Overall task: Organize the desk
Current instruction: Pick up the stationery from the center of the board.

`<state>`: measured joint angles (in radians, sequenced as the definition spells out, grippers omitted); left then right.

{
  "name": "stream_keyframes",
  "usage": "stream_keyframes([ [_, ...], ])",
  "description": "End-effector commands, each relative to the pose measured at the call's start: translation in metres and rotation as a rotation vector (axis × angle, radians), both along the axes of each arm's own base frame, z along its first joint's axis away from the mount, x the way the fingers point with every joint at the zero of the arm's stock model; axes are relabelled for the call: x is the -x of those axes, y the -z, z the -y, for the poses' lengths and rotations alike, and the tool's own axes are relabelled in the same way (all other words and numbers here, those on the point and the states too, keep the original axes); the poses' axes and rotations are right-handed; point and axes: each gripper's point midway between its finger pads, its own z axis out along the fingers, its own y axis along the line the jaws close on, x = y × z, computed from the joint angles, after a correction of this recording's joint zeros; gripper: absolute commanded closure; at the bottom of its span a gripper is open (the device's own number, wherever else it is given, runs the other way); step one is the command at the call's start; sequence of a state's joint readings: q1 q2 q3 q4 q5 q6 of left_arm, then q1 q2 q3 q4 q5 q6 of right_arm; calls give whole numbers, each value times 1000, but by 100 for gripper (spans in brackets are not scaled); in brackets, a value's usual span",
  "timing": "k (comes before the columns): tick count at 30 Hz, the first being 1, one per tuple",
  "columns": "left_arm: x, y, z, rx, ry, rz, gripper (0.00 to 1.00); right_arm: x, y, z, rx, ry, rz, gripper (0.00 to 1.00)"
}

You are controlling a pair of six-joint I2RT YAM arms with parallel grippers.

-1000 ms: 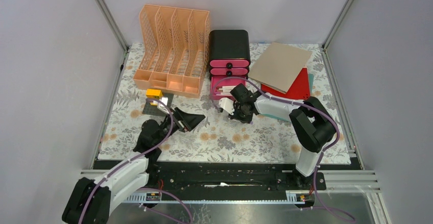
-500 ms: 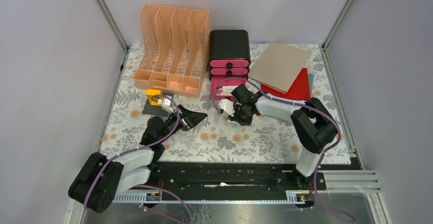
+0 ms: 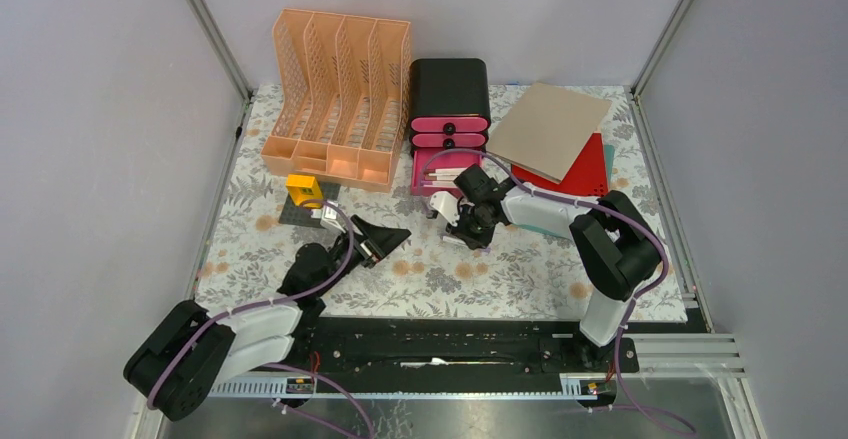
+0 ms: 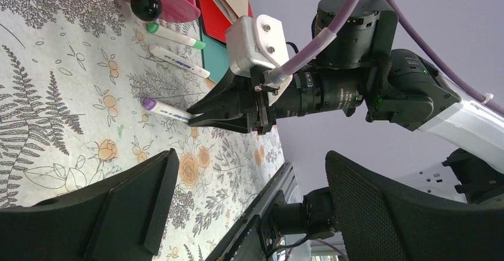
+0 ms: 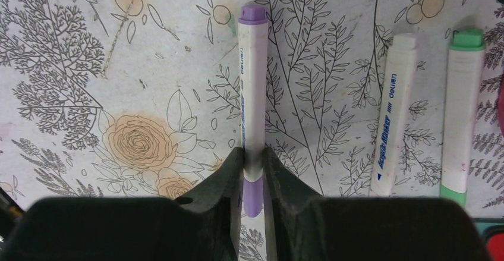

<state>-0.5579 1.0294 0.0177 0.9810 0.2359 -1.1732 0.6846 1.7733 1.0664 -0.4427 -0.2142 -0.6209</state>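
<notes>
The desk [image 3: 500,269] is a tabletop under a fern-and-flower cloth. My right gripper [image 5: 254,160] is shut on a white marker with a purple cap [image 5: 252,94], low over the cloth just in front of the open pink drawer [image 3: 445,171]. From the left wrist view the same right gripper [image 4: 199,113] pinches the purple marker [image 4: 163,110], whose cap end rests at the cloth. My left gripper [image 4: 249,160] stands wide open with nothing between its fingers, left of the marker at the desk's middle [image 3: 392,239].
Two more markers lie beside the held one, a white-capped one [image 5: 393,115] and a green one [image 5: 463,115]. At the back stand an orange file rack [image 3: 338,94] and a black drawer box [image 3: 448,94]. A brown notebook [image 3: 548,129] lies on a red folder [image 3: 585,171]. A yellow block [image 3: 303,190] sits far left.
My left arm has folded back toward its base and its open gripper has drifted slightly right. The right gripper has stayed shut on the purple marker, almost still.
</notes>
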Motion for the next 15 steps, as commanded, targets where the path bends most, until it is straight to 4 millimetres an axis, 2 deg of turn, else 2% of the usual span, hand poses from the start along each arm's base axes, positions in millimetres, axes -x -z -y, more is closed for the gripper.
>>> stream_keyframes([
  [1, -8, -7, -4, 47, -87, 5, 1, 4, -16, -11, -87, 31, -43, 100],
  [15, -6, 17, 19, 90, -106, -143, 2, 4, -29, -17, -199, 84, -101, 100],
])
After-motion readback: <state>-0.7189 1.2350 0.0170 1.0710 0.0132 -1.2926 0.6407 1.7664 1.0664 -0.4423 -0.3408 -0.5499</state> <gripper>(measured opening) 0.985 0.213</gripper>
